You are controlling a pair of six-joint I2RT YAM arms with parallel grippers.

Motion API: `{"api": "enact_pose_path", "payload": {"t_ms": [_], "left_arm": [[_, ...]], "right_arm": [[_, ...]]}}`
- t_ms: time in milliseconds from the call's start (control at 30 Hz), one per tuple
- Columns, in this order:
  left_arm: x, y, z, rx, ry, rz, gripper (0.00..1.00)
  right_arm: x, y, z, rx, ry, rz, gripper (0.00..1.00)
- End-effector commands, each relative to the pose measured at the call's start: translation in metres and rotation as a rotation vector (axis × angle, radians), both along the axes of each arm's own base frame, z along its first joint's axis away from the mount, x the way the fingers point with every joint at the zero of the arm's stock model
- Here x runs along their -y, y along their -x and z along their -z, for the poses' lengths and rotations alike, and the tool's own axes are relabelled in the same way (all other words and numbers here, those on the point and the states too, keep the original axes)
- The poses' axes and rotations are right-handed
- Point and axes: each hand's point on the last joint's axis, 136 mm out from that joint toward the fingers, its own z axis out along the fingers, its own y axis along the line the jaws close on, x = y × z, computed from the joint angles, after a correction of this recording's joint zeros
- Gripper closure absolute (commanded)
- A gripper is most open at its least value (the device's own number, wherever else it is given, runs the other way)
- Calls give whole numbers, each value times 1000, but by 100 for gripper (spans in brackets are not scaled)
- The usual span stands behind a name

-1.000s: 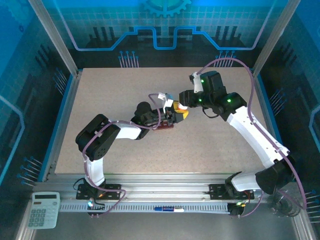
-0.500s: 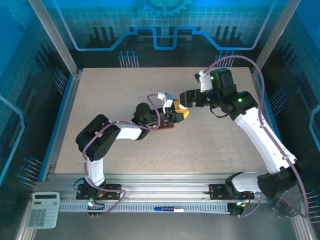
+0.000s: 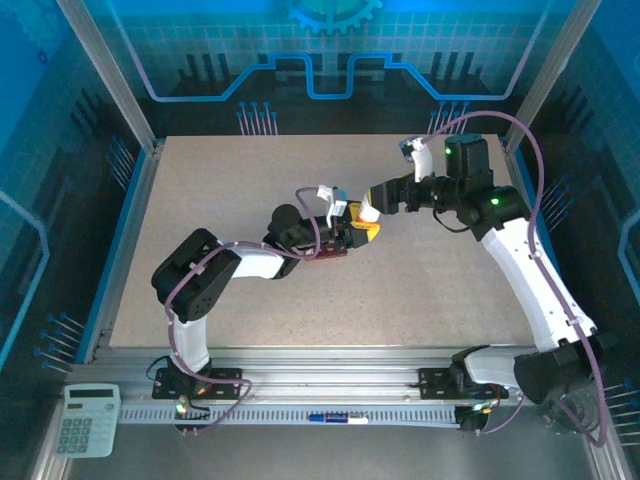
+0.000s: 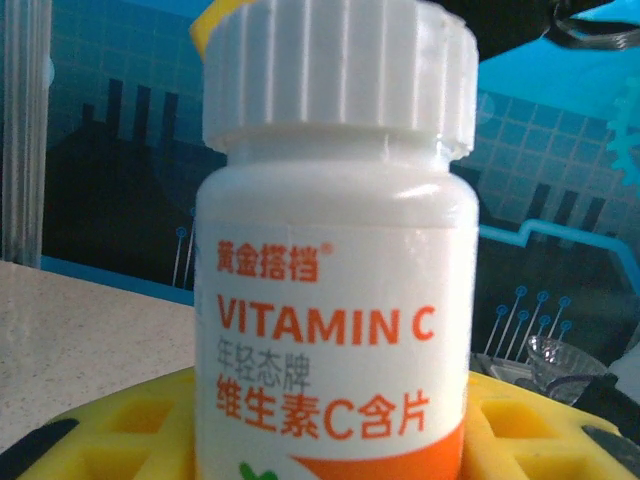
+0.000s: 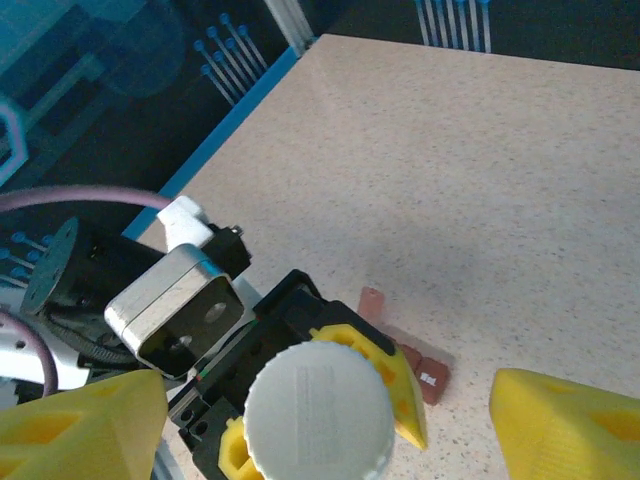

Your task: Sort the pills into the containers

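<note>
A white Vitamin C bottle (image 4: 335, 300) with a ribbed white cap (image 5: 318, 405) stands upright in my left gripper (image 3: 355, 228), whose yellow fingers (image 4: 90, 440) are shut on its body. My right gripper (image 3: 378, 201) stands open, its yellow fingers (image 5: 570, 425) spread wide on either side of the cap and clear of it. The containers (image 5: 418, 362), a dark reddish-brown strip of square compartments, lie flat on the table just beyond the left gripper, also seen from above (image 3: 328, 255). The pills are out of view.
The speckled beige table (image 3: 220, 190) has open room all round the arms. Aluminium posts and blue walls fence it in. A calculator (image 3: 85, 420) lies off the table at the near left. The left wrist's camera housing (image 5: 175, 305) sits close beside the bottle.
My right gripper, shut on the bottle cap a second ago, has opened and drawn back to the right. The left gripper and bottle have stayed put.
</note>
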Motion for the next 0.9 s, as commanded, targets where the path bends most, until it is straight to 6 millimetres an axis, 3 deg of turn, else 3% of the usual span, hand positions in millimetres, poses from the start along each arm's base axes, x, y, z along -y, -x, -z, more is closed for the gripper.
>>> {"api": "enact_pose_path", "payload": {"t_ms": [0,300,600,867], "left_arm": [[1,7,-23,57,44,51,100],[1,7,-24,53,46,61,100],[2,6,-27,54,50,60,100],[-3,-2,-30,76,65,-16,100]], "right_arm": [[-8,1,0,13,-27,-73,16],[-13,0,11,-35,-31,-94,27],[-14,1,21,-64,-15,-89,56],[-11,-3,46,-132,5,53,64]]}}
